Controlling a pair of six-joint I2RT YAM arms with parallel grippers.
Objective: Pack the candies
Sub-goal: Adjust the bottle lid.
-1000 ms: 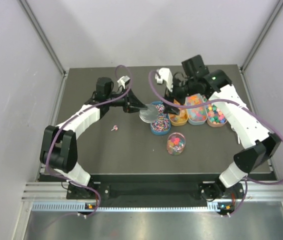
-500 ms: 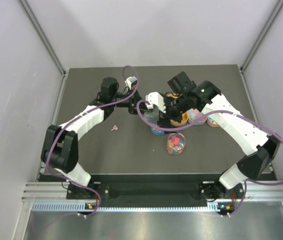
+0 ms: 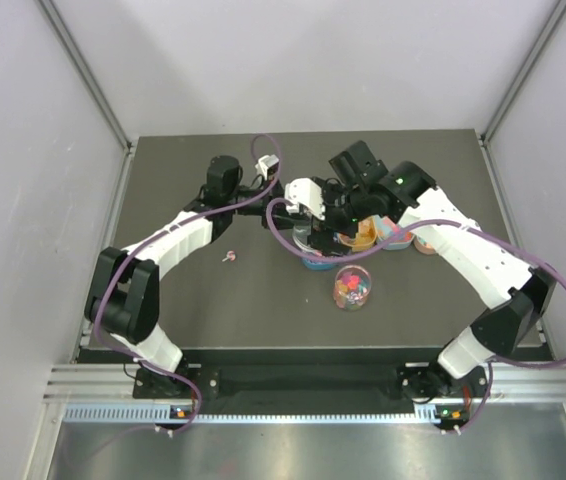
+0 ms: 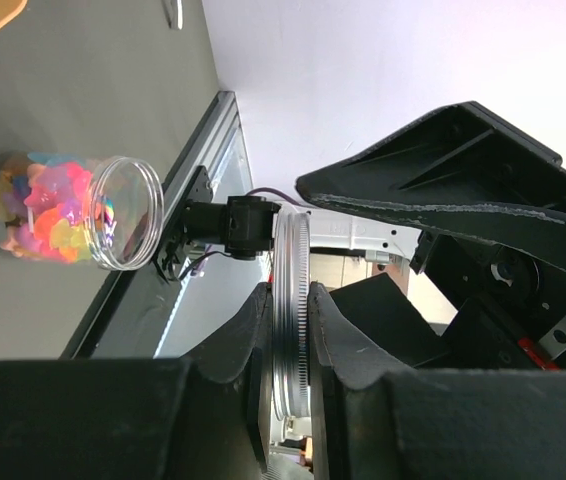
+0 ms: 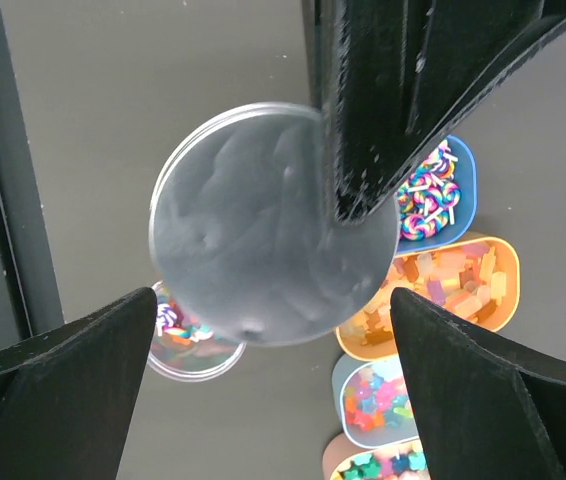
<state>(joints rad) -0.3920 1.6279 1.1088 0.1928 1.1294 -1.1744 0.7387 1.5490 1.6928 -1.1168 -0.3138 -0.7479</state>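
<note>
Top external view, as we saw it: both arms met over the far middle of the dark tabletop (image 3: 213, 310). The left tool (image 4: 291, 350) was clamped on the rim of a round metal lid (image 5: 263, 240). The right tool (image 5: 271, 300) stood wide open and gripped nothing, its fingers spread to either side of that lid in the wrist view. The candies (image 3: 351, 288) sat in a clear, open jar (image 4: 128, 215) nearer the arms' bases. More lay in oval trays (image 5: 471, 185) beneath the tools. One pink sweet (image 3: 229, 257) lay alone on the tabletop.
</note>
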